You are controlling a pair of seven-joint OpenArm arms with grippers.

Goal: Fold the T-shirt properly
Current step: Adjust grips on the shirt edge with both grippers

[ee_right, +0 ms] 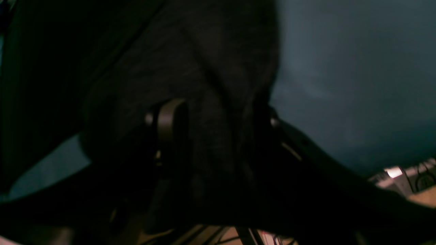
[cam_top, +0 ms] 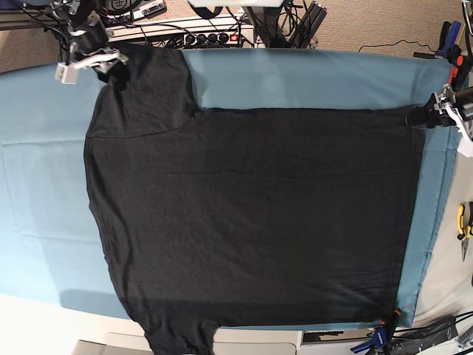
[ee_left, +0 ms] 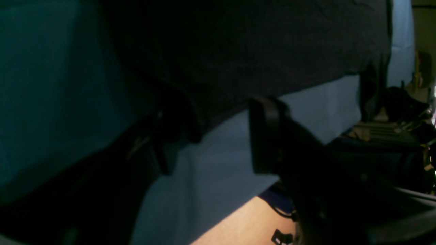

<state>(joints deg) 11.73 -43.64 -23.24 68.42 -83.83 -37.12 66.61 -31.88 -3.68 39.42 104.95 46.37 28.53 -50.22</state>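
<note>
The black T-shirt (cam_top: 251, 214) lies spread flat on the teal table cover (cam_top: 295, 78), with one sleeve at the upper left and another at the bottom left. My right gripper (cam_top: 111, 63) sits at the upper-left sleeve. In the right wrist view its jaws (ee_right: 218, 119) stand wide apart with a fold of the shirt (ee_right: 211, 68) between them. My left gripper (cam_top: 429, 116) is at the shirt's upper-right hem corner. In the left wrist view it (ee_left: 213, 115) is open, and the shirt's edge (ee_left: 255, 51) reaches one finger (ee_left: 163, 136).
Cables and a power strip (cam_top: 199, 33) crowd the back edge. Clamps (cam_top: 380, 336) pin the cover at the front right. Yellow-handled pliers (cam_top: 464, 222) lie on the grey strip at the right. The cover (ee_left: 51, 85) hangs over the table's side.
</note>
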